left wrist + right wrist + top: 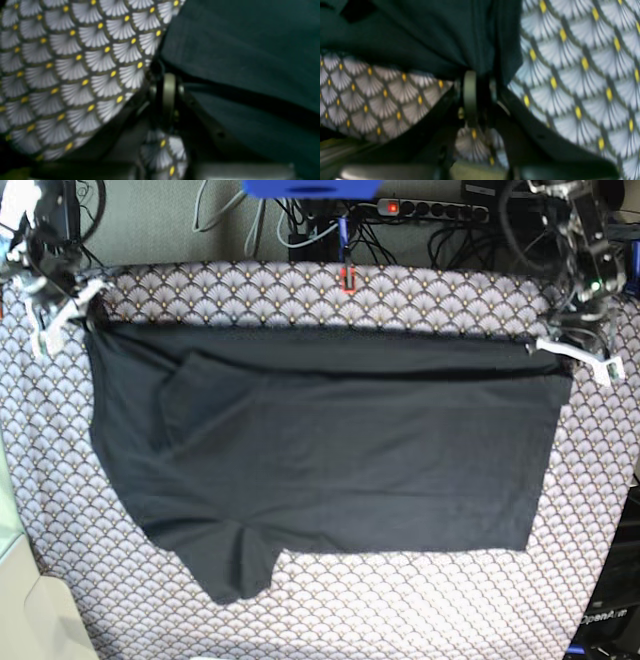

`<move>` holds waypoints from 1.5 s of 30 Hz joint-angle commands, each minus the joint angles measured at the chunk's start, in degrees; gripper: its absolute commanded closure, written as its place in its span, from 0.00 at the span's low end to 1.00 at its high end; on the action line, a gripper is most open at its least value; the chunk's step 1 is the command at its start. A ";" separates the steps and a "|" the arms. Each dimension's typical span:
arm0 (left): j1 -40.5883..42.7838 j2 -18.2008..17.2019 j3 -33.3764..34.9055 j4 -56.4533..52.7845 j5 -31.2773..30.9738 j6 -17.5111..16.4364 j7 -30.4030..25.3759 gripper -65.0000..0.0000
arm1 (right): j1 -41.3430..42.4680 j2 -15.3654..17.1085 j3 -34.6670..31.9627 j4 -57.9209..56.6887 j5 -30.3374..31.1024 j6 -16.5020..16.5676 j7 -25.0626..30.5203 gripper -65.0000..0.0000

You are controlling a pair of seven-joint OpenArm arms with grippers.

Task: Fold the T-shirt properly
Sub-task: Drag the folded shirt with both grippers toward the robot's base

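Note:
The black T-shirt (340, 450) lies spread on the patterned tablecloth (400, 610), a sleeve pointing to the near left and its far edge pulled into a straight line. At the far right corner my left gripper (548, 345) is shut on the shirt's edge. In the left wrist view the left gripper (162, 75) meets dark cloth (237, 50) at its tips. My right gripper (88, 312) holds the far left corner. The right wrist view shows the right gripper (481, 77) pinching a hanging bunch of the shirt (420, 32).
Behind the table's far edge run a power strip (430, 210) and tangled cables. A small red marker (347, 278) sits at the middle of the far edge. The fan-patterned cloth (75, 75) fills much of the rest of both wrist views.

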State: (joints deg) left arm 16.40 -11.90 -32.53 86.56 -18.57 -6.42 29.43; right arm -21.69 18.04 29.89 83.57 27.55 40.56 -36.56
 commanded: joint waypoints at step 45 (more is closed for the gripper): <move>7.99 0.08 -0.56 4.12 0.33 0.57 -1.87 1.00 | -8.77 -2.35 5.50 0.08 -2.45 -0.56 1.61 0.92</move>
State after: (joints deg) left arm 24.45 -10.92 -32.49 89.84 -18.72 -6.31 28.77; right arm -29.91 15.38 35.51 83.90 28.14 40.88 -31.70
